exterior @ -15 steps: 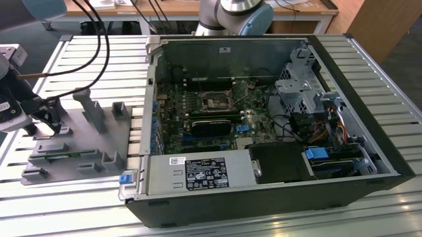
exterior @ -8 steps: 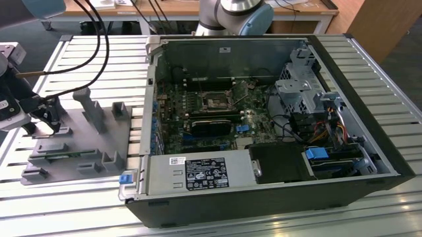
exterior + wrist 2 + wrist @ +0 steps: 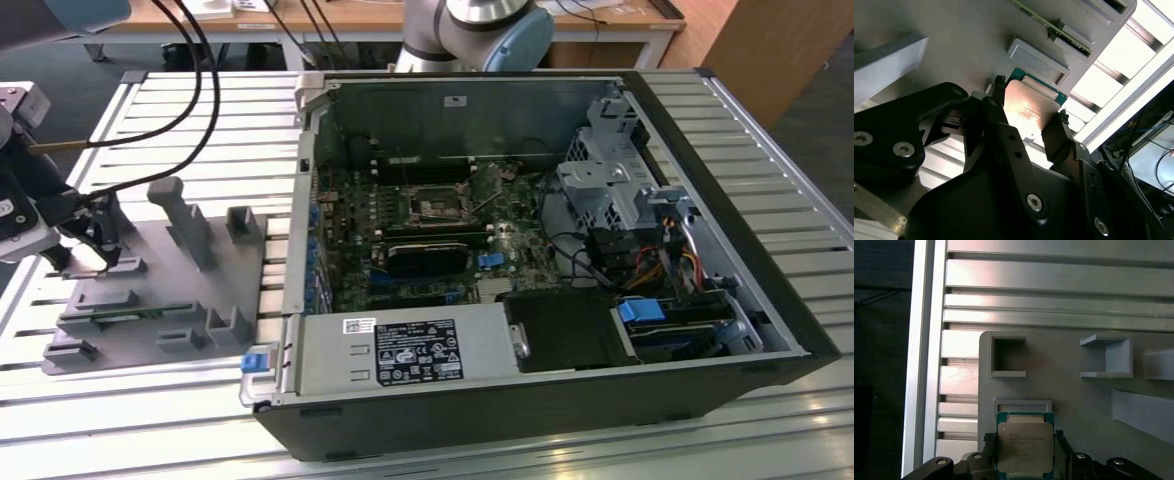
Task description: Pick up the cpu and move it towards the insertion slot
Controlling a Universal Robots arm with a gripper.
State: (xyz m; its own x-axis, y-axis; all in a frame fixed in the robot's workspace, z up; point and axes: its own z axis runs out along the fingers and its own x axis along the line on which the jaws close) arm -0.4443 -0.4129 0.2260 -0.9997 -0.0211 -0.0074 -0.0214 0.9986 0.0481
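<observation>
Hand hangs low over the grey holder plate at the exterior view's left, on the slatted metal worktop. It is clamped on the cpu. In both wrist views the two black fingers press against opposite edges of the chip's green board, with its silvery top showing between them.

The cpu sits at the plate's left edge in the exterior view, just beside a low raised frame that looks like its nest. I cannot tell whether it has left the plate or rests on it. In the second wrist view the hand grips across the chip, so the free edges point along the line of the arm. The thin green memory strip lies apart in its own holder.

The open computer case stands just beside the plate, toward the exterior view's right. The square socket on the board inside it looks like the insertion slot. It lies well apart from the hand, to the exterior view's right and somewhat farther back, beyond the case wall. As I judge it, the chip must rise above that wall before it can travel across.
</observation>
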